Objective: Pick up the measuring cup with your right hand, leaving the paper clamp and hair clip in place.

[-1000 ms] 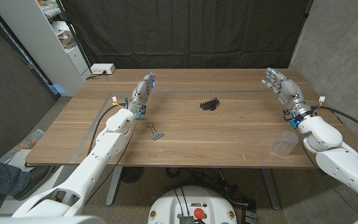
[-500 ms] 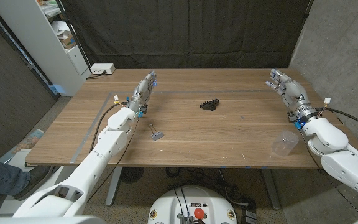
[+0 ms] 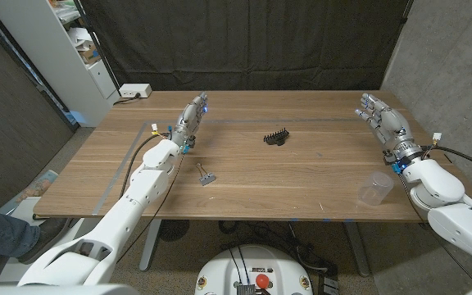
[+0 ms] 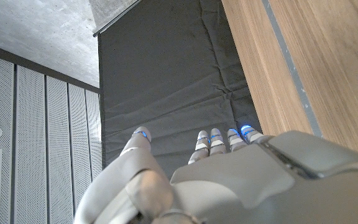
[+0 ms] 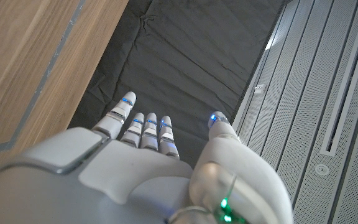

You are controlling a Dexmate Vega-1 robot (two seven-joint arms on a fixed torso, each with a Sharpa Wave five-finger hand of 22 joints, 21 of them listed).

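A clear plastic measuring cup stands upright near the table's front right edge. My right hand hovers open over the table's right edge, beyond the cup and apart from it, fingers stretched out. A black hair clip lies at mid-table. The small metal paper clamp lies left of centre toward the front. My left hand is open at the far left part of the table, fingers extended, holding nothing.
The wooden table carries a thin taped line near its far edge. A white power box sits at the back left corner. A white shelf unit stands left, a concrete wall right.
My right hand and forearm have drifted to the right, away from the table's middle. The cup, clip, clamp and left hand have stayed put.
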